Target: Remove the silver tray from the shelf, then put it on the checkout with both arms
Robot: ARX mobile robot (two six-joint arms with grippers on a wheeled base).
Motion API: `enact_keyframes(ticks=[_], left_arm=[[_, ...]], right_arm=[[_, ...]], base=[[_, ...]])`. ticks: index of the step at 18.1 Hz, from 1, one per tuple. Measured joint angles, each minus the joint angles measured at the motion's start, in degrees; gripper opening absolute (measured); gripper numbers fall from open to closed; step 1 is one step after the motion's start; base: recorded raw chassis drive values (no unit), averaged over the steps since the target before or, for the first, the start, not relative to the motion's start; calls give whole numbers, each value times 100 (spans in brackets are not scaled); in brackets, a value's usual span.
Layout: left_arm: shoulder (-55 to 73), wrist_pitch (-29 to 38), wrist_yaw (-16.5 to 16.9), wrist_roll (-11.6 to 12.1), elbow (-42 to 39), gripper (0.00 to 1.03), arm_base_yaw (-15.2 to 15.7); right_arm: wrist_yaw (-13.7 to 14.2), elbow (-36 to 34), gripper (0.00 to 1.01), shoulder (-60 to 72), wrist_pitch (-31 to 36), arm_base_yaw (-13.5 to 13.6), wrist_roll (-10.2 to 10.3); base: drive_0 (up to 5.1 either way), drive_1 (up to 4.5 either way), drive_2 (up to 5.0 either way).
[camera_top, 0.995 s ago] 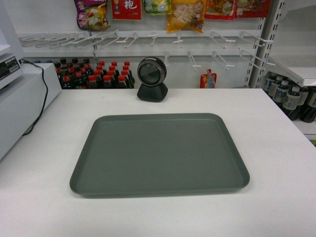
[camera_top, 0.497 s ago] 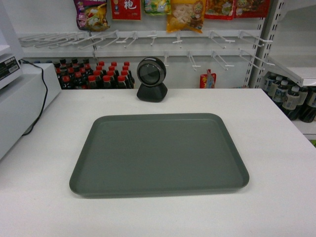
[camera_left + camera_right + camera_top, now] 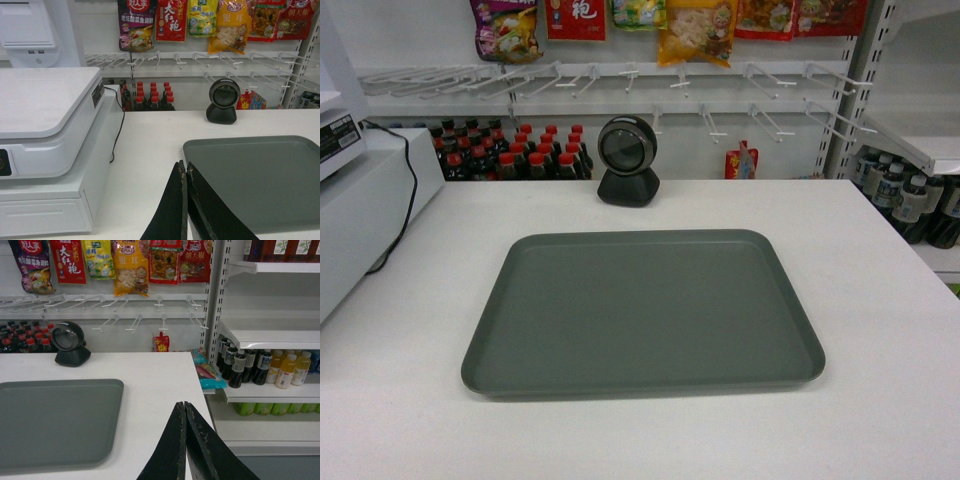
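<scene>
The silver tray lies flat on the checkout between, seemingly apart from, both closed, empty grippers.

Behind the bench, a white wall carried peg hooks with hanging snack packets. Red-capped dark bottles stood in rows below, and drink bottles filled white side shelving.

You see the white checkout filling the lower frame. The silver tray lies flat at centre, a round black device stands behind it, and a white register sits at left.
</scene>
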Motion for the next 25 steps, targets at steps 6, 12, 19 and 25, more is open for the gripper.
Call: enact_keyframes(ticks=[6, 12, 19, 25], left_arm=[[-608, -601, -2, 0, 0, 1, 0], [-1539, -1598, -2, 0, 2, 1, 0], [-1539, -1617, -2, 0, 0, 68, 0], [-1539, -1617, -2, 2, 0, 98, 0]], right_arm=[[0, 0, 2, -782, -767, 0, 0], [-20, 9, 2, -2011, -1954, 0, 2], [-15, 0, 70, -2011, -2063, 0, 0], [-17, 0, 98, -2011, -2065, 0, 4]], base=[[0, 0, 0], [0, 0, 0], [0, 0, 0], [0, 0, 0]])
